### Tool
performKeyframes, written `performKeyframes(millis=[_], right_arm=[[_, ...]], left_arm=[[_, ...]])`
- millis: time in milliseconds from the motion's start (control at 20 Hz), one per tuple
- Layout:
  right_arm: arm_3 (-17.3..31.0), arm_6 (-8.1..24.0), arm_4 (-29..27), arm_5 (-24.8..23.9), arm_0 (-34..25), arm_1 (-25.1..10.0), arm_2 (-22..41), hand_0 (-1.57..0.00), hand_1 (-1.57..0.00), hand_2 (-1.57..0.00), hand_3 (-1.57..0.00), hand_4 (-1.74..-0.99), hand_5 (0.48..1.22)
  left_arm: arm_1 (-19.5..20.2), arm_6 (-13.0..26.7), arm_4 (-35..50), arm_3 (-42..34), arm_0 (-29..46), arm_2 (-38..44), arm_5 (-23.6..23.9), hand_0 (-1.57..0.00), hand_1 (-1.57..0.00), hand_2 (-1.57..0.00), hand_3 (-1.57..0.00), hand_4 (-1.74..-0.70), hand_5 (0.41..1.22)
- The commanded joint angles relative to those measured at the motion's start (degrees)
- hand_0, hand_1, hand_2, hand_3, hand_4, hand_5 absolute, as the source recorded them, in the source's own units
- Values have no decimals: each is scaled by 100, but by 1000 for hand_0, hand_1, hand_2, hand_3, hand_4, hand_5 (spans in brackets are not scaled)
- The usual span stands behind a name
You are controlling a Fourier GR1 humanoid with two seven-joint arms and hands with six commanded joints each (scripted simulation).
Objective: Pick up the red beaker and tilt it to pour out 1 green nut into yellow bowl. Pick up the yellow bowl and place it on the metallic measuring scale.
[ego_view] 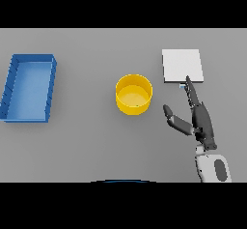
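My right hand, fingers spread and holding nothing, sits beside the yellow bowl; a careless sideways reach could shove it away

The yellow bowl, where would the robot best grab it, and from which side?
Probably by the rim of the yellow bowl, on the side facing the right hand. The bowl stands upright and open, its thin wall suiting a pinch, and that open hand is already beside it, apart.
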Motion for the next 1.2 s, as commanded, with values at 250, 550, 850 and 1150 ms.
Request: performKeyframes(millis=[250,550,850,1150], right_arm=[[36,-25,-99,151,-35,-134,-37,1,1,1,1,-1133,640],[79,-207,-107,194,72,-144,-14,1,1,1,1,-1141,673],[68,-201,-48,177,73,-179,-3,1,1,1,1,-1171,677],[160,-116,-75,159,1,-133,-22,1,1,1,1,-1153,670]], left_arm=[[97,1208,1108,-413,1463,790,1147,-1571,-1571,-1571,-1566,-1741,1221],[42,1765,2078,-1991,3387,1230,1576,-1571,-1571,-1571,-1570,-1741,1221],[-215,2463,2549,-4030,5129,1198,1999,-1571,-1571,-1571,-1571,-1741,1098],[-110,3033,2795,-5033,5695,1130,1644,-1469,-1344,-1276,-1318,-1369,774]])
